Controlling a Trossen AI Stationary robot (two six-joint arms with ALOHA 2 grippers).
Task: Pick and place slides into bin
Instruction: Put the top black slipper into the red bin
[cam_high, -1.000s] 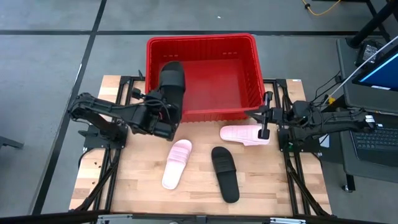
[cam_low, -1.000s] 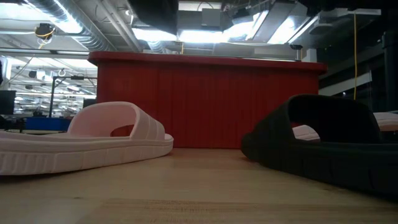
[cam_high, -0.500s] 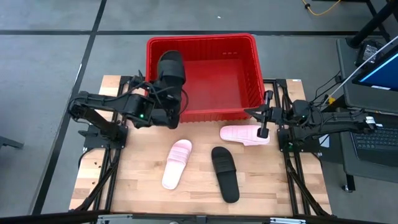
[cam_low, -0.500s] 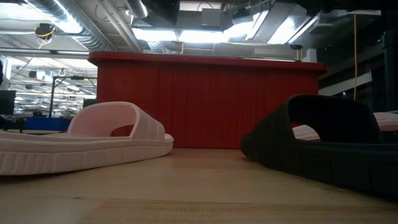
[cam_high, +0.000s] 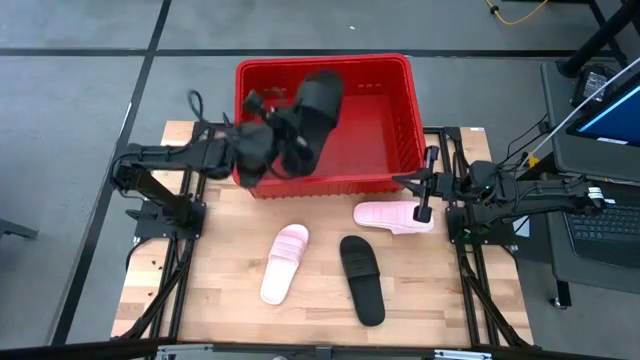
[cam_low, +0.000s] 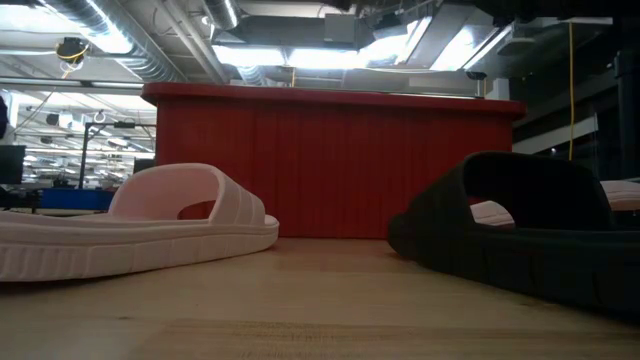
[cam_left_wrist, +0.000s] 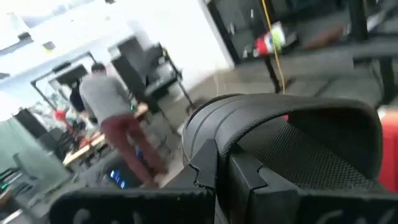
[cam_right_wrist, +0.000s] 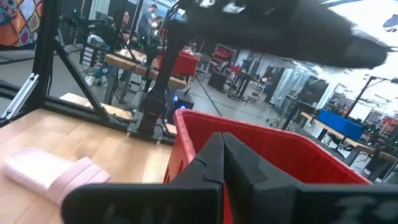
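My left gripper is shut on a matte black slide, held in the air over the left part of the red bin. The bin stands at the table's far edge. Two pale pink slides and a second black slide lie sole-down on the table in front of the bin. The low view shows both pink slides, the lying black slide and the bin's near wall. My right gripper is shut and empty, by the bin's near right corner, just beyond the right pink slide. My left gripper pinches the black slide between its two fingers, at the edge of the wide arched strap. The slide is lifted clear and sticks out past the fingers toward the bin's middle, tilted, above the bin's floor.
The bin's rim stands well above the table. The right pink slide also shows in the right wrist view, with the bin's wall behind my shut right fingers. A person stands in the room far behind. Black arm frames flank the table.
My left gripper has risen and swung toward the table's far right, from in front of the bin's near left wall to above the bin. The black slide went with it, still held, and has turned from pointing toward the far edge to slanting right over the bin.
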